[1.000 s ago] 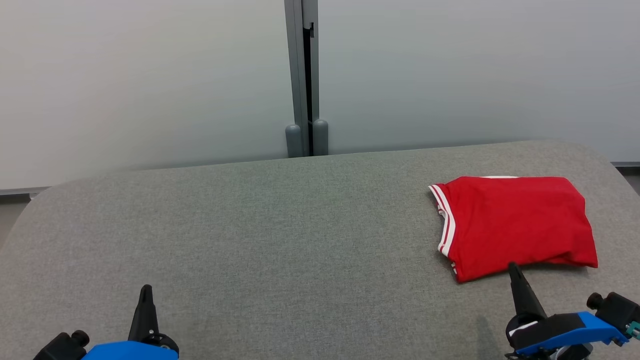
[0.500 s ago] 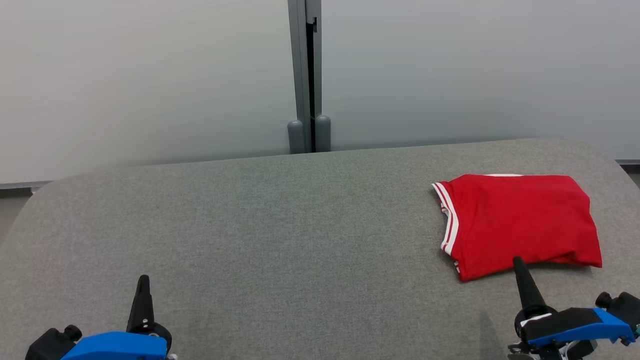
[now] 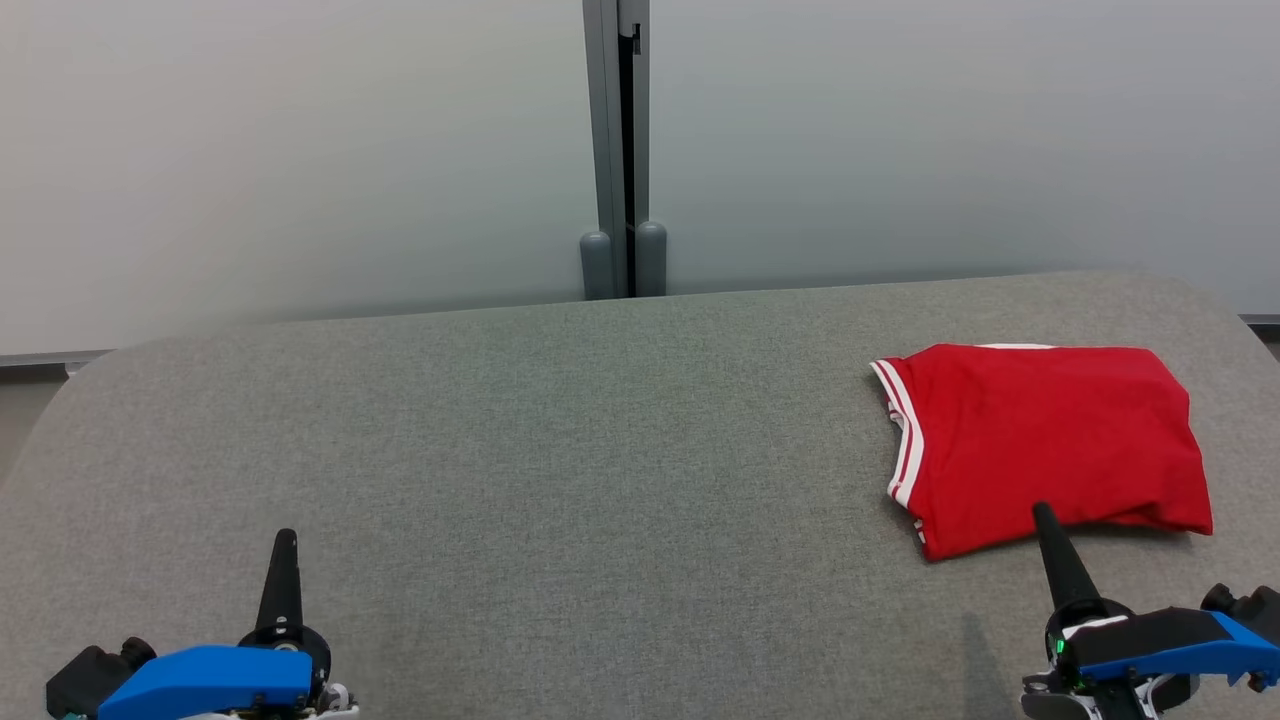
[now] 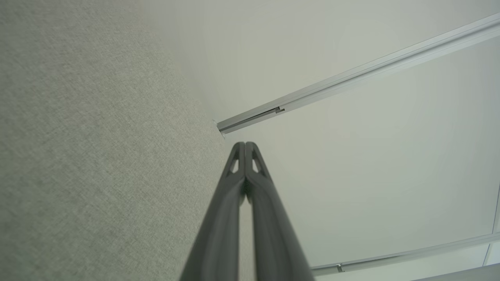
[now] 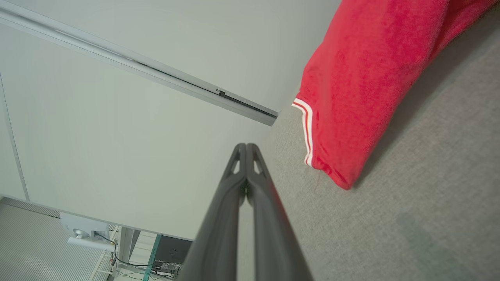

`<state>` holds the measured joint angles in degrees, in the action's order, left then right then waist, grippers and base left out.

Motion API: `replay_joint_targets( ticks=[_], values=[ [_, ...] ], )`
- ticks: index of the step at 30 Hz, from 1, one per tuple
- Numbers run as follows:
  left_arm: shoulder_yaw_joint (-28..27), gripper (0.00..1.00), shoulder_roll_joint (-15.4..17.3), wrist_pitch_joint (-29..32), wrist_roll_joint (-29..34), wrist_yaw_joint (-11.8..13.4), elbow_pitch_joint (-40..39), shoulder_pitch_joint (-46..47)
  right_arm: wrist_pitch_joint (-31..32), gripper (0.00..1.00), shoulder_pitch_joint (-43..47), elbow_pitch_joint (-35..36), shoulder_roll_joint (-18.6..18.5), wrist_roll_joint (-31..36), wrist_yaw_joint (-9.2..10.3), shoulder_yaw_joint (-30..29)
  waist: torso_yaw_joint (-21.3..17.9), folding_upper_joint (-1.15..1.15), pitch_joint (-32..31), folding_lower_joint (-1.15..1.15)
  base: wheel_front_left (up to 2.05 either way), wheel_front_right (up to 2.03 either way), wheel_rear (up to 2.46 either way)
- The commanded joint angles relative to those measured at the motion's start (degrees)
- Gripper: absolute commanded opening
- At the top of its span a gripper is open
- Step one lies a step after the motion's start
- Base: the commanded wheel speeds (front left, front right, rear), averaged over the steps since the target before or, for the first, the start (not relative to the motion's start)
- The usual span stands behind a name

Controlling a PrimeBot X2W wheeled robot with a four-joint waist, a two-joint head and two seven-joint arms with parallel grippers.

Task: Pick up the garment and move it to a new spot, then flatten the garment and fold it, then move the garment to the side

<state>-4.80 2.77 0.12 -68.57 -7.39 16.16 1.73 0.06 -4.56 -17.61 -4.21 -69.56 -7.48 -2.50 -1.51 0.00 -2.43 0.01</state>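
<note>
Garment [image 3: 1045,445] is being judged soft, light; striped left edge [image 3: 903,440] is being favoured for pinching. Left gripper [image 3: 285,538], right gripper [image 3: 1044,512] are being held clenched, empty.

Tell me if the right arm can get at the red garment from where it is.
Probably yes: the right gripper sits close to the near edge of the red garment, nothing between, though its jaws are shut.

A wide table [image 3: 560,450] with rounded corners, covered in grey woven fabric, stands before pale, matte wall panels [image 3: 300,150] that meet at a grey vertical frame [image 3: 615,150] with two rounded grey caps [image 3: 596,265] at its foot, under soft, even light.
</note>
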Motion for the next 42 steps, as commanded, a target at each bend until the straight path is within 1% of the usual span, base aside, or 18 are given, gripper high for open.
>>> replay_joint_targets(
  ticks=[1, 42],
  values=[
    [-0.3, 0.0, 0.2, 0.3, -1.0, -0.1, -0.7, 1.6, 0.4, 0.0, -1.5, 0.8, 0.0, -1.1, -0.02, -0.4, 0.0, 0.0, 0.0, -0.01, 0.0, 0.0, 0.0],
    [-1.6, 0.0, 0.2, 5.5, -19.9, -0.2, -2.0, 4.4, 5.5, 0.0, -1.9, 3.3, 1.2, -19.2, -0.02, -3.5, 1.2, 0.0, 2.1, -0.01, 0.0, 0.0, 0.0]
  ],
)
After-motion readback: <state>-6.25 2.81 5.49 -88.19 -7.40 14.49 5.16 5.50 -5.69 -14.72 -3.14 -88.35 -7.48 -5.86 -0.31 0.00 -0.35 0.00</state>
